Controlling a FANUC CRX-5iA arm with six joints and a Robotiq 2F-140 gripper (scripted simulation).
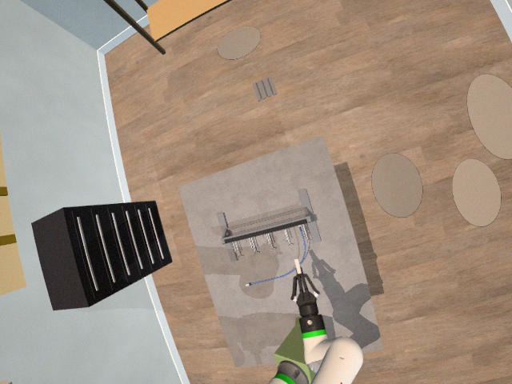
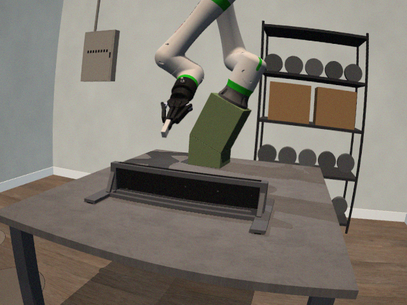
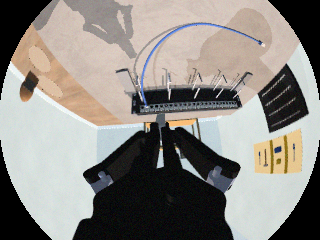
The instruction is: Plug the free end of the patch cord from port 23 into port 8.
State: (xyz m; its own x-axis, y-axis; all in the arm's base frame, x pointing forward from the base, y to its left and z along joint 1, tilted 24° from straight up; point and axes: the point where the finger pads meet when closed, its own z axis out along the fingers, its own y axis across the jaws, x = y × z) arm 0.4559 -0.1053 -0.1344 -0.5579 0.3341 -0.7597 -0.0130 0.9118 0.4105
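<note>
The grey patch-panel rack (image 1: 269, 225) (image 2: 189, 187) stands across the middle of the table, and the exterior view shows its back. The blue patch cord (image 1: 299, 252) leaves the rack's right end and curves over the table top. Its free plug (image 1: 247, 284) lies on the table in front of the rack's left half. My gripper (image 1: 296, 265) (image 2: 165, 129) is shut with nothing between its fingers. It hangs well above the table, in front of the rack's right part and over the cord's bend. The wrist view shows the shut fingers (image 3: 160, 123), the rack (image 3: 187, 96), the cord (image 3: 194, 27) and the plug (image 3: 262, 43).
Several grey metal hooks stick out from the rack's front. The arm's green base (image 2: 217, 131) stands at the table edge in front of the rack. A black drawer cabinet (image 1: 101, 252) stands off the table at the left, and a shelf unit (image 2: 312, 98) stands behind.
</note>
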